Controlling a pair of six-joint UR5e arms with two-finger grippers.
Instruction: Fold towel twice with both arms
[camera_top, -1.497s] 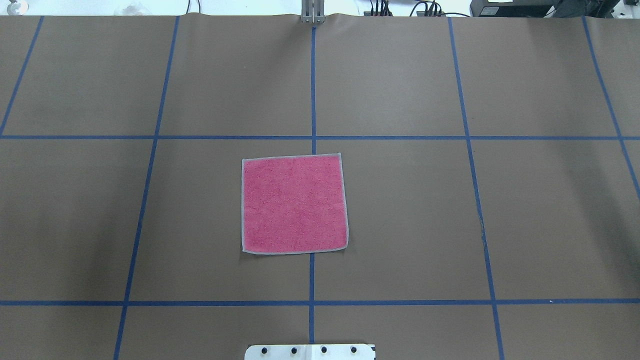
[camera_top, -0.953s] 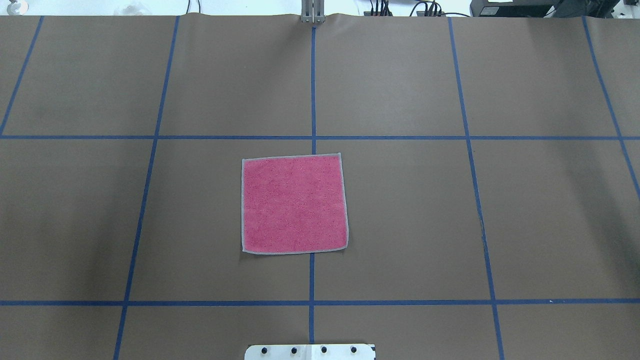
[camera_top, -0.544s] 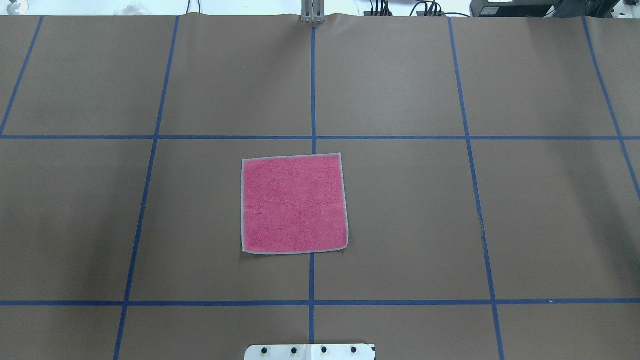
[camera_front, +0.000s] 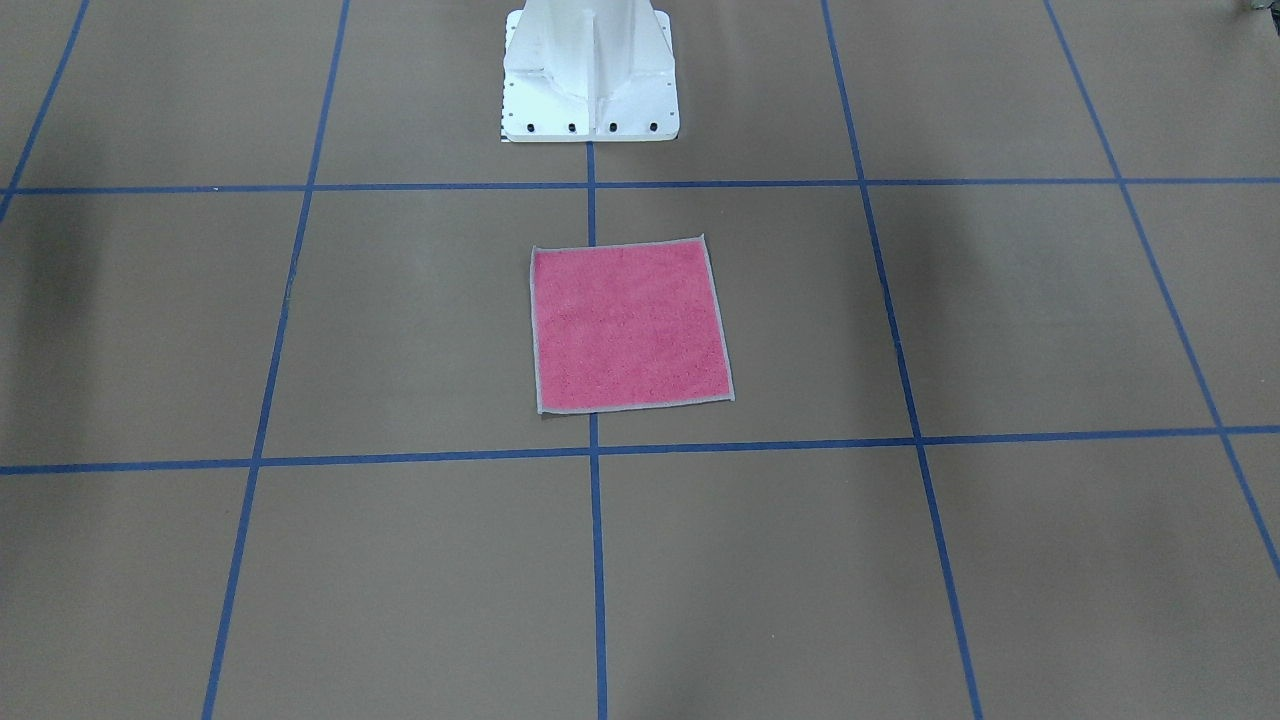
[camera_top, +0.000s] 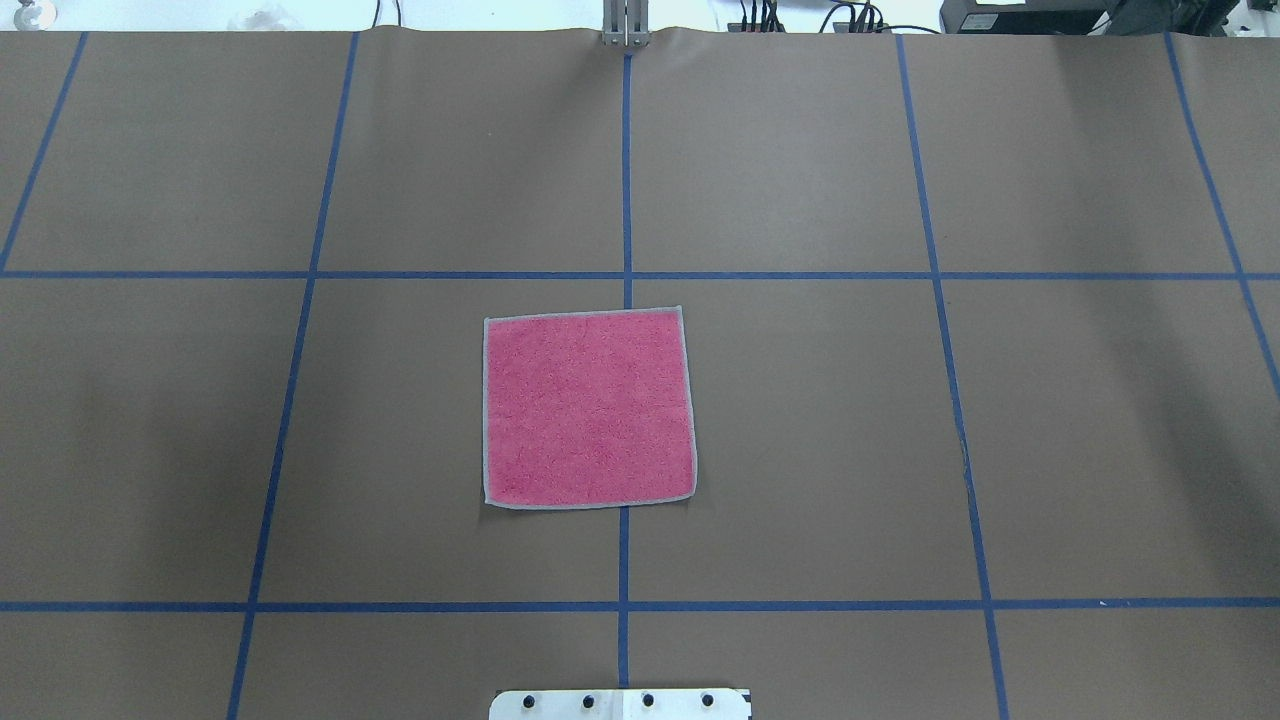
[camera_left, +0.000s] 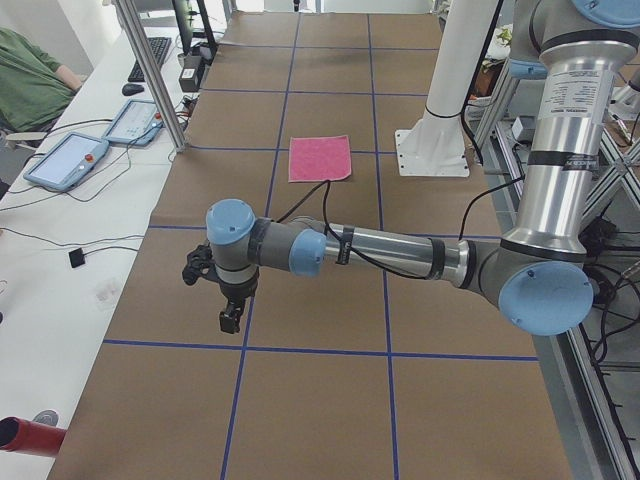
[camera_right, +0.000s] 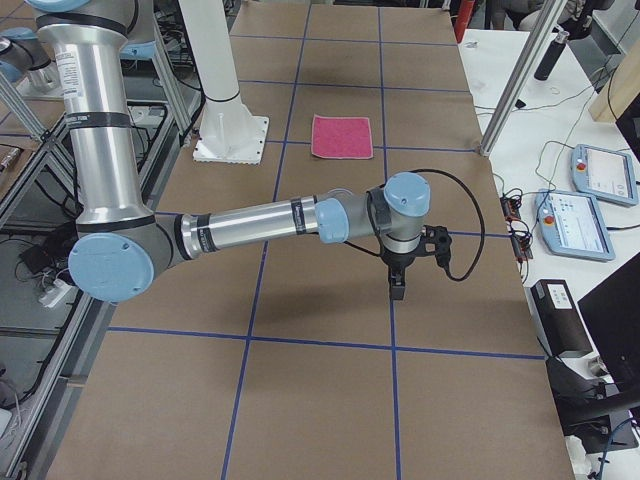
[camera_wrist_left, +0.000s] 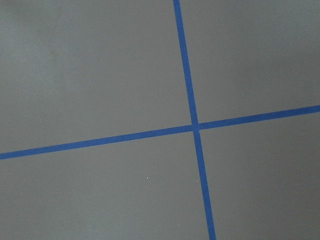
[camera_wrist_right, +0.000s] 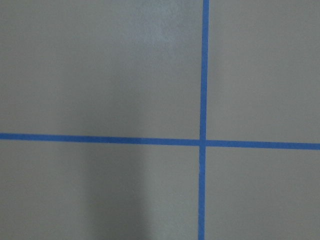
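The towel (camera_top: 588, 408) lies flat and unfolded, pink face up with a light grey border, near the middle of the brown table (camera_top: 850, 420). It also shows in the front-facing view (camera_front: 630, 328) and both side views (camera_left: 320, 159) (camera_right: 342, 136). My left gripper (camera_left: 231, 320) hangs over the table's left end, far from the towel. My right gripper (camera_right: 398, 292) hangs over the right end, also far from it. Both show only in the side views, so I cannot tell whether they are open or shut. Both wrist views show only table and blue tape.
Blue tape lines (camera_top: 626, 170) divide the table into a grid. The white pedestal base (camera_front: 590, 80) stands on the near side of the towel. Metal posts (camera_left: 150, 70) (camera_right: 520, 80) and teach pendants (camera_left: 65, 160) (camera_right: 590, 180) stand past the far edge. A seated person (camera_left: 30, 80) is there too.
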